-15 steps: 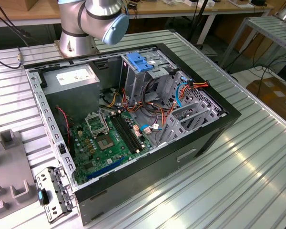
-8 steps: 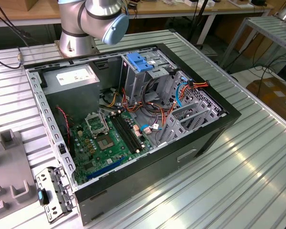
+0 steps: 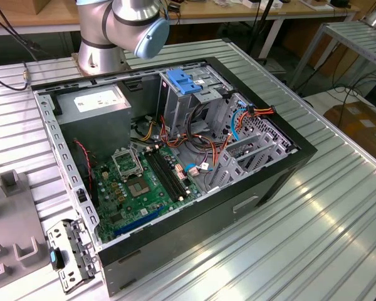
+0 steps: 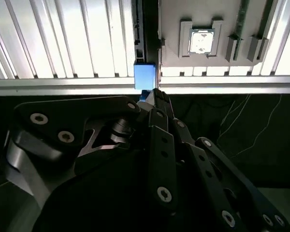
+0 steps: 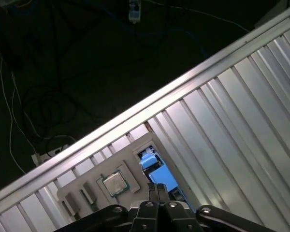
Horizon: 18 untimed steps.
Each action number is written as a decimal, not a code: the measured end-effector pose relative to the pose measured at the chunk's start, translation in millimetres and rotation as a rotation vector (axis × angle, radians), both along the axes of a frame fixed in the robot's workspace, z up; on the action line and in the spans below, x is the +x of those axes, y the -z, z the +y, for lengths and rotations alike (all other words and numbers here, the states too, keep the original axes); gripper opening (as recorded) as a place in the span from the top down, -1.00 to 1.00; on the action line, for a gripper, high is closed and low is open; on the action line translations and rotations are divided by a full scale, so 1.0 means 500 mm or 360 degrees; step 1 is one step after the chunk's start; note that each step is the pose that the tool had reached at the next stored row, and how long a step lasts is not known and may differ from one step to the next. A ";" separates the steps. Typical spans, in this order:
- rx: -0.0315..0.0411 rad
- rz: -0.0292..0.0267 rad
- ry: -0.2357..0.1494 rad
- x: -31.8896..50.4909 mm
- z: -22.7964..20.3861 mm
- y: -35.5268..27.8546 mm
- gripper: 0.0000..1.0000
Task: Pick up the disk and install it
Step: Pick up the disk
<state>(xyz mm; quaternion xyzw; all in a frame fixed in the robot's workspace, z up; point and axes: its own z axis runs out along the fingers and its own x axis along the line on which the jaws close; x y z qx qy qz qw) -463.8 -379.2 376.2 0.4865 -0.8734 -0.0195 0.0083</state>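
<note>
Okay, edges first: gripper (image 4: 153, 96) hangs right over ribbed table (image 4: 63, 38) at its edge rail, dark floor (image 5: 63, 58) beyond. Grey tray (image 4: 171, 29) with chip (image 4: 201, 41) sits just beside tips; bare ribbed surface on other side gives you free room. Exterior view: open computer case (image 3: 194, 232) fills mid-table, blue latch (image 3: 182, 81) atop metal cage (image 3: 175, 110), arm base (image 3: 100, 50) close behind case. Fingers (image 5: 152, 191) nearly together, above blue rail end of disk (image 4: 145, 76); disk juts past tips in both wrist views.

Disk (image 4: 145, 76), blue rail showing, in grey tray (image 4: 63, 43)
</note>
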 end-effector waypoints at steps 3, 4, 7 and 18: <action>-0.0002 -0.00713 -0.0062 0.000 0.0000 0.001 0.79; -0.0002 -0.00807 -0.0088 0.000 -0.0001 0.002 0.79; 0.0001 -0.00821 -0.0213 0.000 0.0002 0.004 0.79; 0.0010 -0.00818 -0.0555 0.000 0.0002 0.022 0.53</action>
